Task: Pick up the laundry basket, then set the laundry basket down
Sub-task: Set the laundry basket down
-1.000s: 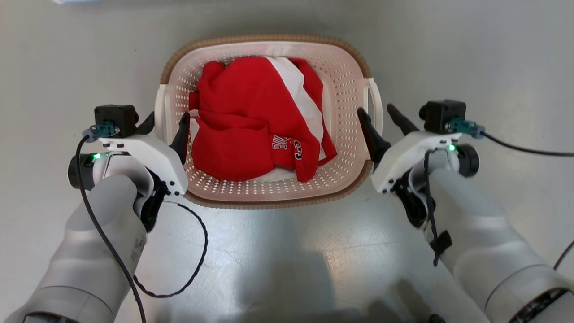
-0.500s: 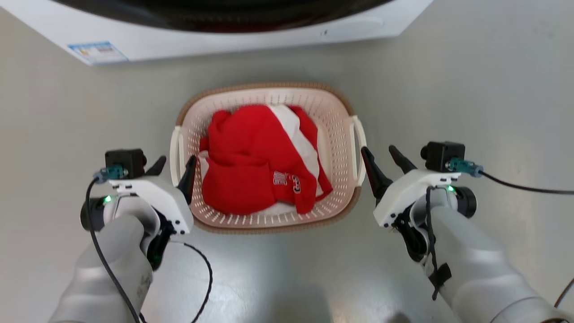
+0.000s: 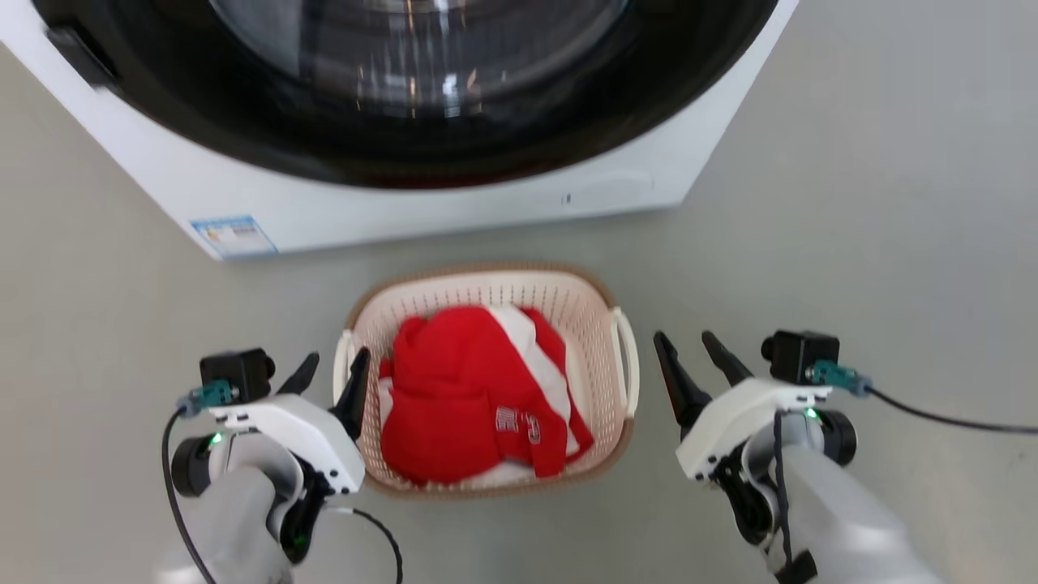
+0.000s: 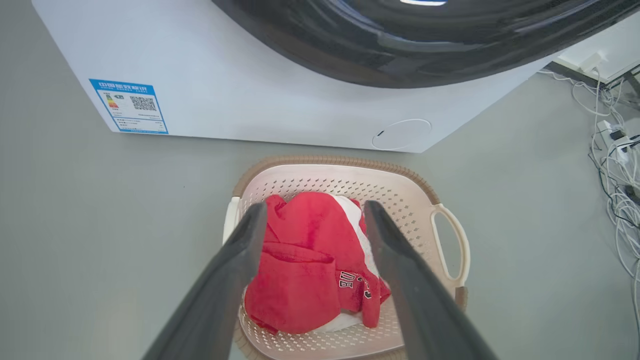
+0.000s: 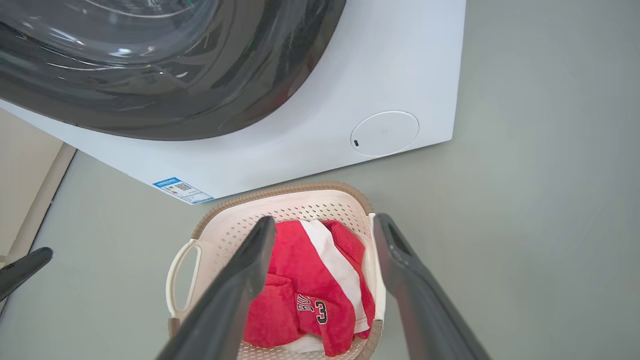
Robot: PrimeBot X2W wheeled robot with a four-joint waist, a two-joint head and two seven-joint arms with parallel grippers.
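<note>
The cream perforated laundry basket (image 3: 486, 288) with a brown rim stands on the grey floor before the washing machine, a red and white garment (image 3: 462, 389) heaped inside it. My left gripper (image 3: 336, 357) is open beside the basket's left handle, its inner finger overlapping the rim in the head view. My right gripper (image 3: 683, 337) is open too, a short gap right of the right loop handle (image 3: 626, 357). Looking down from above, the left wrist view has the basket (image 4: 340, 182) between my open left gripper (image 4: 315, 205) fingers. The right wrist view likewise frames the basket (image 5: 300, 202) past the open right gripper (image 5: 325, 220).
A white front-loading washing machine (image 3: 405, 211) with a dark round door stands just behind the basket. Loose white cables and a power strip (image 4: 615, 165) lie on the floor to one side. Bare grey floor surrounds the basket left and right.
The head camera has risen and tilted up, so the basket looks smaller and the washing machine has come into view. Both open grippers now sit higher above the basket, the right one clear of its handle.
</note>
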